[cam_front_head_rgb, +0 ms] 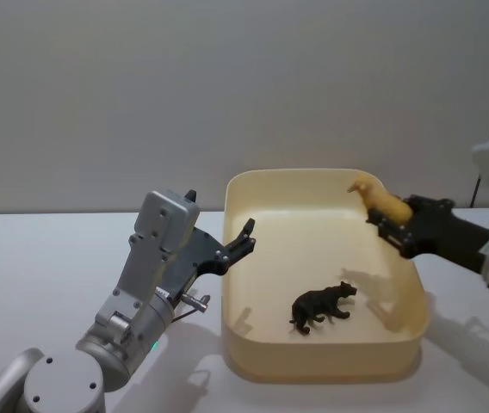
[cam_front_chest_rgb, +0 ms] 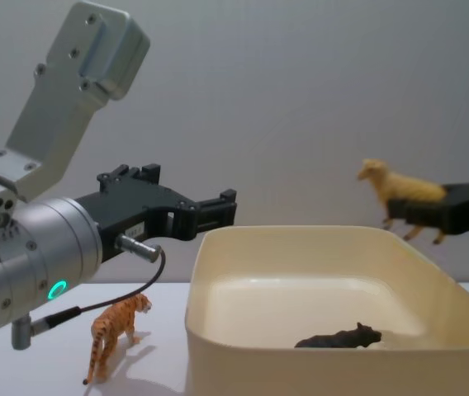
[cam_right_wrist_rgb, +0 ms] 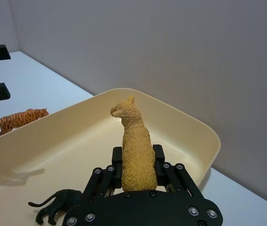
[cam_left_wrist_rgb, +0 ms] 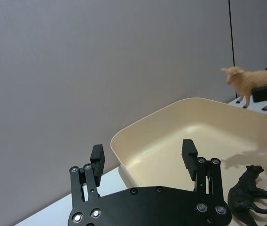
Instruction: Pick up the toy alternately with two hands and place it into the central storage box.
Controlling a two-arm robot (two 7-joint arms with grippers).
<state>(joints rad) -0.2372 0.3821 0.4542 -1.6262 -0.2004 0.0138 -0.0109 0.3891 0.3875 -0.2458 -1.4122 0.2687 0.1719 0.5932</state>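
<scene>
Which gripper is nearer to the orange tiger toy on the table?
Left. The left gripper hovers just above the tiger, outside the box; the right gripper, shut on the sheep, is over its far right rim.

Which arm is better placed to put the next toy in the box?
Right. The right end effector grips the tan sheep above the right rim of the storage box; the left end effector is open and empty beside the left rim.
</scene>
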